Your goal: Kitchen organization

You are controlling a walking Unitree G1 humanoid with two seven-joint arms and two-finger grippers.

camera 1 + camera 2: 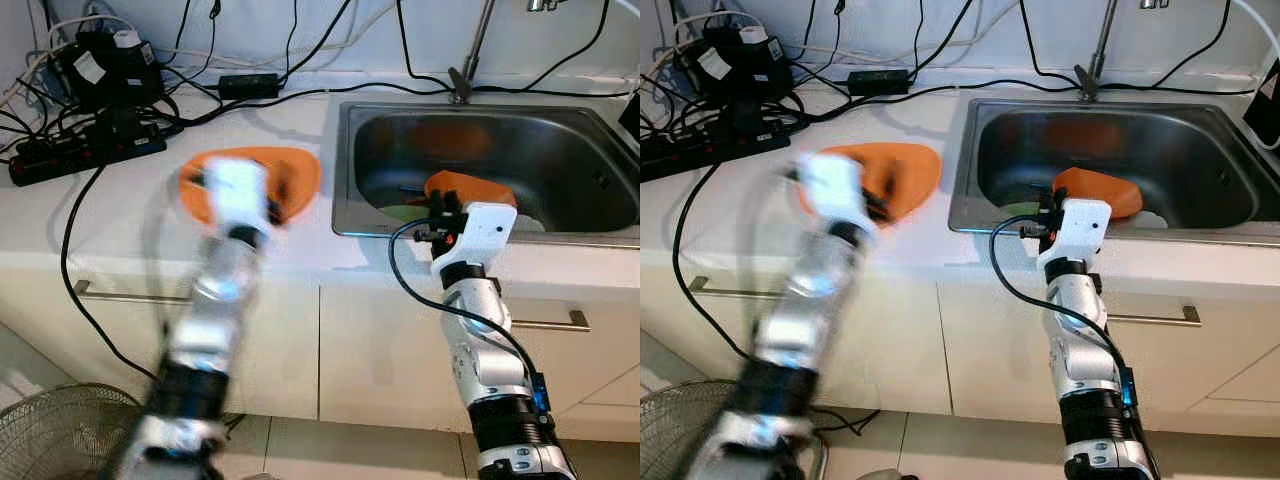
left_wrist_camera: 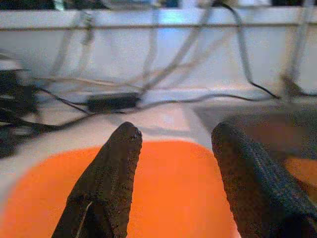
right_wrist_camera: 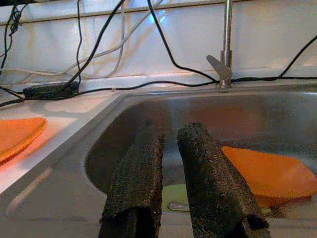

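An orange plate (image 1: 300, 175) lies on the white counter just left of the sink. My left gripper (image 2: 173, 136) hovers low over this plate (image 2: 173, 198), open, with nothing between its fingers; the arm is blurred in the eye views. A second orange plate (image 1: 475, 187) leans inside the steel sink (image 1: 340, 170), next to a green item (image 3: 173, 193) on the sink floor. My right gripper (image 3: 171, 131) is at the sink's front rim, pointing into the basin toward that plate (image 3: 267, 171). Its fingers are shut, holding nothing.
A power strip (image 1: 80, 150), a black adapter and many cables crowd the back left of the counter. The faucet (image 1: 470, 60) rises behind the sink. Cabinet fronts with bar handles (image 1: 560, 323) are below, and a fan (image 1: 60, 430) stands on the floor at the left.
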